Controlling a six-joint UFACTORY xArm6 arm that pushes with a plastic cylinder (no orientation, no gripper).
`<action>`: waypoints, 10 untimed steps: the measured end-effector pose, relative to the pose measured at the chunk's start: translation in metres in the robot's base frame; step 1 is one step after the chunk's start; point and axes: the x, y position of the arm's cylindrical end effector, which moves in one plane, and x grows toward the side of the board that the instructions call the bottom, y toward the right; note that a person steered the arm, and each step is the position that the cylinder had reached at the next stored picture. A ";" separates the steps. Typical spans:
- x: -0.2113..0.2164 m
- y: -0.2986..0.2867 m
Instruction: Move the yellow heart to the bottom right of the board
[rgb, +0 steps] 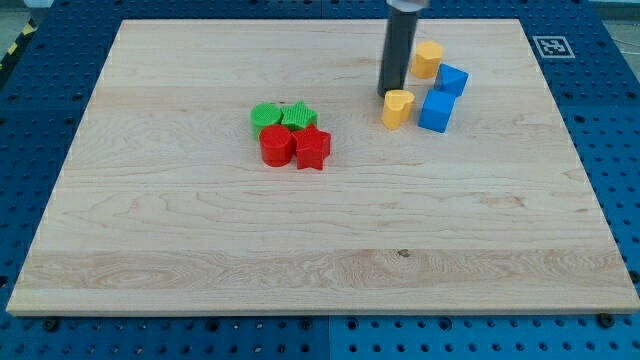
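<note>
Rod (401, 45) is seen coming down from the view's top, upright; my tip (387, 95) is set on the worktop (200, 240) just at the upper-left edge of the yellow heart (398, 107), touching or nearly so — contact cannot be confirmed. No claw is fitted to this arm, so no open or closed state applies. Yellow heart is located in the upper right part of the board, well apart from the bottom right corner. A blue cube (436, 111) is placed just beside the heart on the view's right; a second blue block (452, 80) sits above that one, and a yellow block (428, 59), shape unclear, is seen near the top edge. Left of centre a tight cluster is formed: green round block (265, 116), green star (298, 116), red cylinder (276, 146), red star (312, 148), all touching.
</note>
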 end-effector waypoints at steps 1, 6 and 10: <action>0.005 -0.012; 0.048 0.034; 0.077 0.064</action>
